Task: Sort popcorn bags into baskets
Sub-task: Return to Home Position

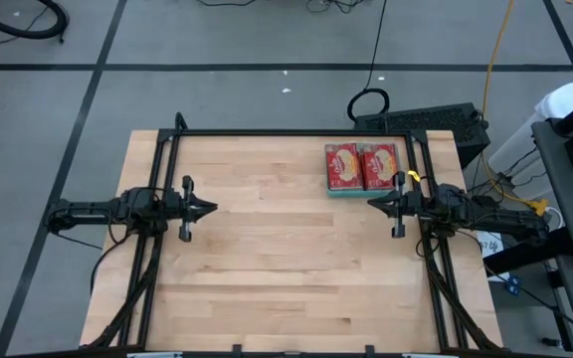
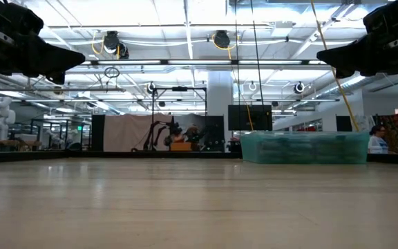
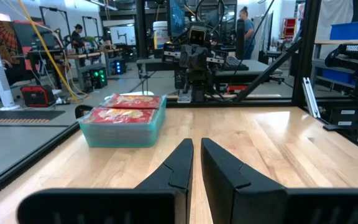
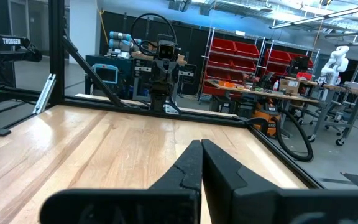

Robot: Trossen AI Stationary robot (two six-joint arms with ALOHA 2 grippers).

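Observation:
The teal basket (image 1: 362,191) stands near the table's far right corner, its base on the wood; it also shows in the low view (image 2: 302,147) and the left wrist view (image 3: 120,132). Two red popcorn bags (image 1: 343,166) (image 1: 379,165) lie flat side by side on top of its contents (image 3: 126,107). My left gripper (image 1: 213,209) (image 3: 197,142) hovers level at the table's left side, shut, with only a thin slit between its fingers and nothing in it. My right gripper (image 1: 371,203) (image 4: 201,143) hovers level just near of the basket, shut on nothing.
A black frame rail (image 1: 286,132) runs along the table's far edge and struts run down both sides. The wooden top (image 1: 286,259) stretches between the two arms. Both grippers hang well above it (image 2: 81,59) (image 2: 320,54). People and benches show in the room beyond.

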